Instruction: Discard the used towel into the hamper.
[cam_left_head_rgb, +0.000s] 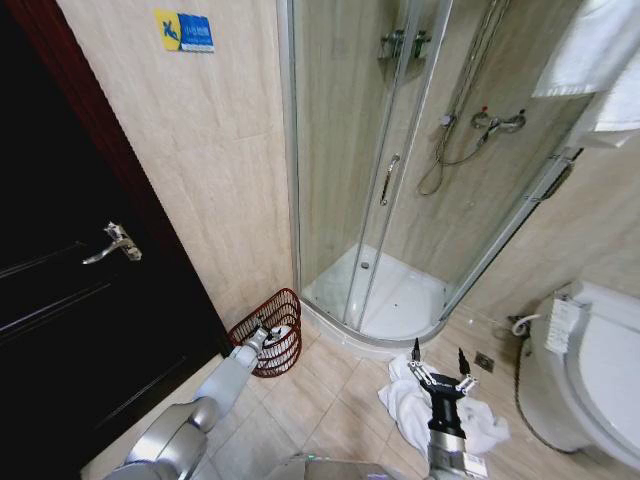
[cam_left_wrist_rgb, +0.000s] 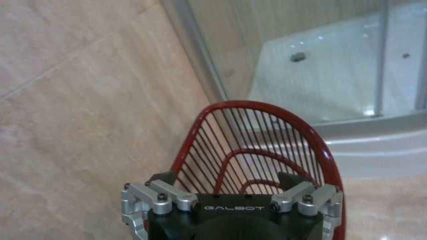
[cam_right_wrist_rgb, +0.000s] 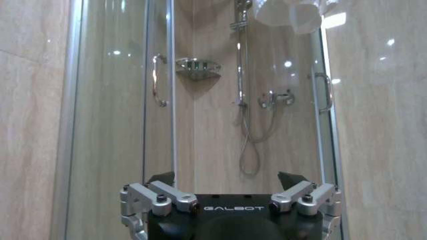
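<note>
Towel (cam_left_head_rgb: 410, 405) crumpled on floor, part hidden behind right end effector (cam_left_head_rgb: 438, 360), fingers apart, left end effector (cam_left_head_rgb: 268, 335) at hamper (cam_left_head_rgb: 285, 310), spread empty.

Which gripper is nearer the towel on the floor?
Right. The right gripper hangs open directly over the white towel; the left gripper is open at the hamper, off to the towel's left.

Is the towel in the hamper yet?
Out. The white towel lies crumpled on the floor beneath the open right gripper, apart from the hamper.
</note>
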